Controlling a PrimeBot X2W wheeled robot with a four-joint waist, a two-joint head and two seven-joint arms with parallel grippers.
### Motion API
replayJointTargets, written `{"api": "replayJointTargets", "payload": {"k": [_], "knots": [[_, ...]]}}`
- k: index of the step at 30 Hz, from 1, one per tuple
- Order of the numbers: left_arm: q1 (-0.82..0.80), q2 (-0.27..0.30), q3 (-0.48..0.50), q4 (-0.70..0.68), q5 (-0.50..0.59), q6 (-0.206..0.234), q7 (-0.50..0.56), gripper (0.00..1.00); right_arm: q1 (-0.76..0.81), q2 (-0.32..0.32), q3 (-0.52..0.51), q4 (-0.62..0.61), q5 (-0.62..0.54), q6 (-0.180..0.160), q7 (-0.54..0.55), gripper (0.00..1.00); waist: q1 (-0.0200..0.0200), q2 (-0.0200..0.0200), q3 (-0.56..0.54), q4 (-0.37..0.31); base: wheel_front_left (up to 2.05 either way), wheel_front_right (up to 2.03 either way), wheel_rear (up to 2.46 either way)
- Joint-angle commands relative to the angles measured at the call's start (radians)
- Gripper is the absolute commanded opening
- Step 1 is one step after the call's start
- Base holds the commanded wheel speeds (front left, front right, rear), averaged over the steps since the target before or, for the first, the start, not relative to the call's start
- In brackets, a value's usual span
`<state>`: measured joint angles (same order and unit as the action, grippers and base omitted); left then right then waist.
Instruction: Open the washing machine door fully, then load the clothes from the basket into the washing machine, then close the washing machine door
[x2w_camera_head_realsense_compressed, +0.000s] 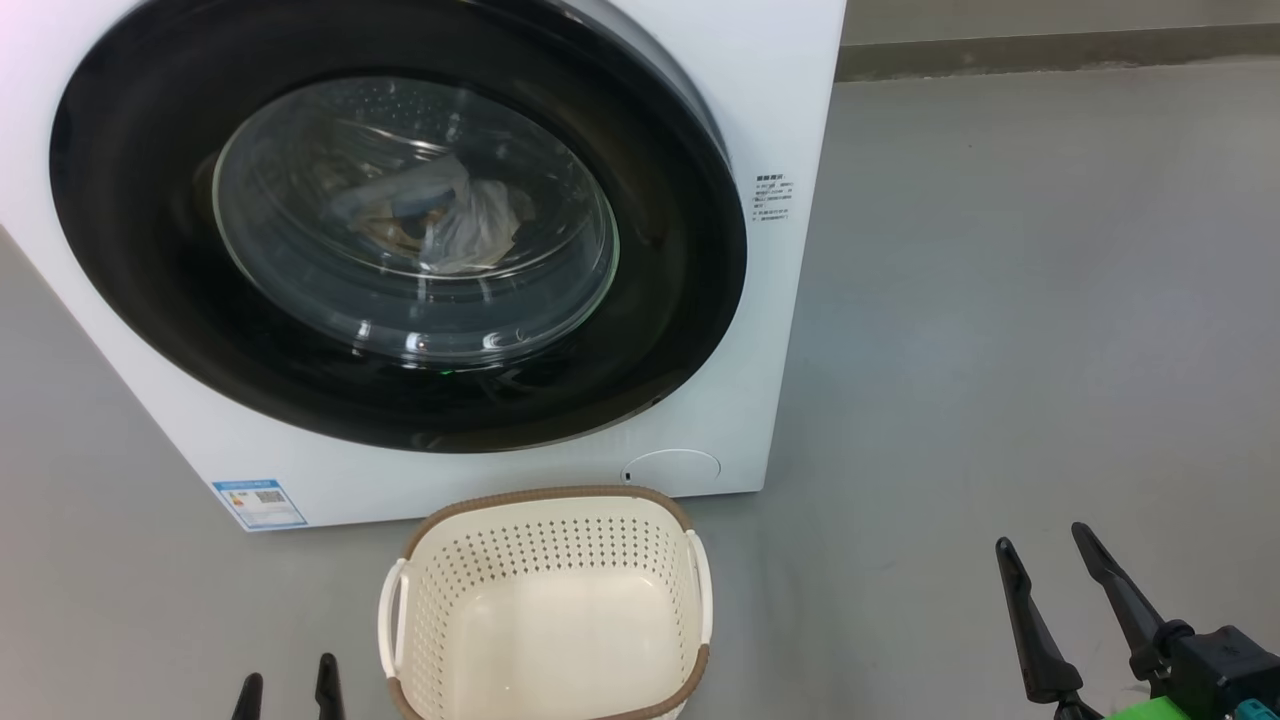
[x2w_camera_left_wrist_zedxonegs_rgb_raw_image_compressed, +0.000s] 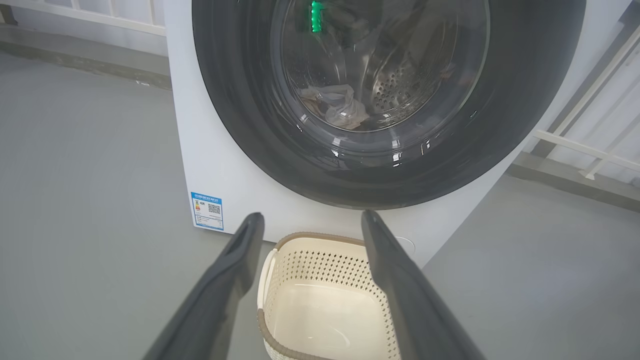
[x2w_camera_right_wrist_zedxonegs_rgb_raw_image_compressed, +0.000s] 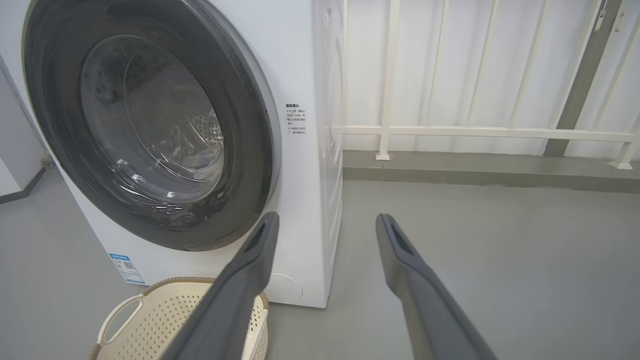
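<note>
- Washing machine door (x2w_camera_head_realsense_compressed: 150, 250) shut, clothes (x2w_camera_head_realsense_compressed: 470, 225) visible through its glass.
- Cream basket (x2w_camera_head_realsense_compressed: 545, 495) on grey floor (x2w_camera_head_realsense_compressed: 1000, 300), just before the washing machine (x2w_camera_head_realsense_compressed: 800, 100).
- Left gripper (x2w_camera_head_realsense_compressed: 288, 672) and right gripper (x2w_camera_head_realsense_compressed: 1042, 537) either side of basket, jaws spread, holding nothing.

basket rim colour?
Brown, on the cream perforated basket; shows best in the head view.

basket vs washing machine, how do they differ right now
The basket is empty and open-topped; the washing machine holds the clothes behind its shut door. The basket is small, cream and perforated; the washing machine is a big white box with a black round door. Both stand on the grey floor.
</note>
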<state>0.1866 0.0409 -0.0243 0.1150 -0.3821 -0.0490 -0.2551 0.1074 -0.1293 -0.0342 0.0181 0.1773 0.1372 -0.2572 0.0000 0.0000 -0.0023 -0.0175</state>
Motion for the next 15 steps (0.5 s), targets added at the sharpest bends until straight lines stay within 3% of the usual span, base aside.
{"api": "replayJointTargets", "payload": {"k": [1, 3, 4, 15], "knots": [[-0.015, 0.009, 0.03, -0.024, 0.016, -0.004, -0.007, 1.0, -0.018, -0.011, 0.018, -0.026, -0.005, -0.006, -0.005, 1.0, 0.0, 0.0, 0.0, -0.001, 0.0, 0.0, 0.0], [-0.013, 0.009, 0.027, -0.024, 0.012, -0.009, -0.007, 1.0, -0.018, -0.011, 0.018, -0.025, -0.005, -0.006, -0.005, 1.0, 0.0, 0.0, 0.0, -0.002, 0.0, 0.0, 0.0], [0.0, 0.0, -0.002, 0.0, 0.001, -0.009, 0.0, 0.0, 0.0, 0.0, -0.001, 0.0, 0.0, 0.0, 0.0, 0.0, 0.0, 0.0, 0.0, -0.003, 0.0, 0.0, 0.0], [-0.017, -0.008, 0.003, 0.038, -0.08, -0.013, 0.024, 0.0, -0.007, 0.008, 0.002, 0.044, 0.097, 0.0, 0.018, 0.0, 0.0019, 0.0, -0.002, -0.001, 0.0, 0.0, 0.0]]}}
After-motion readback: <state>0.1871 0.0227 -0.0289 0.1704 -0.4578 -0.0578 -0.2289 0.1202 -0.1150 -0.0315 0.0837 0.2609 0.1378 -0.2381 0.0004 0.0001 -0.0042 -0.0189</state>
